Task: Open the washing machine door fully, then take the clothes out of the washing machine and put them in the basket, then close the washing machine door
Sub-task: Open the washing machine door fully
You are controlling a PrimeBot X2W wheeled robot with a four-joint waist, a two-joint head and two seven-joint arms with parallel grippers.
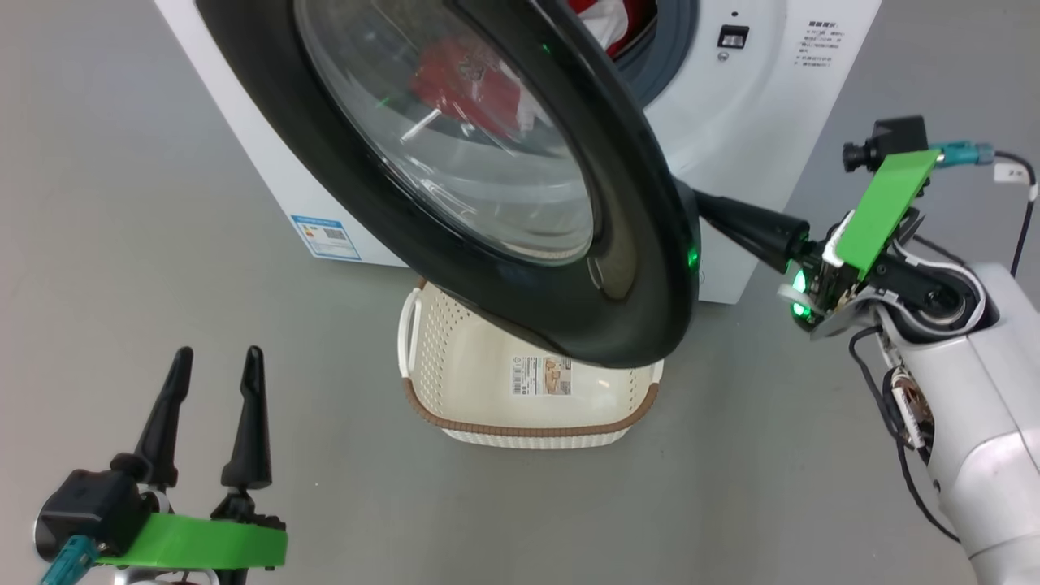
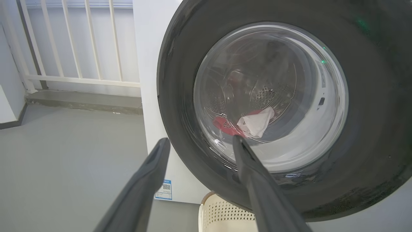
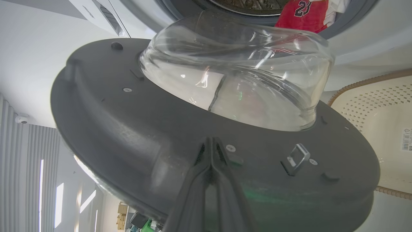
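Standing partly open, one washing machine door (image 1: 642, 268) takes up the upper middle of the head view, a wide glossy black frame around a bulging clear glass bowl. Behind it is one white washing machine (image 1: 731, 162) with a grey seal and a small blue label (image 1: 325, 236) at its lower left. The clothes (image 3: 302, 16) lie at the drum's mouth: one red jersey numbered 23 and at least one white piece. A full count is not possible.

One cream perforated basket (image 1: 520, 428) with a brown rim sits on the grey floor at the lower middle, partly under the door. It holds one paper label (image 1: 540, 375).

There are two grippers. The left gripper (image 1: 218, 351), at the lower left, has its fingers spread apart and holds nothing. The right gripper (image 3: 211, 141) has its fingers pressed together, tips against the door's grey inner face.
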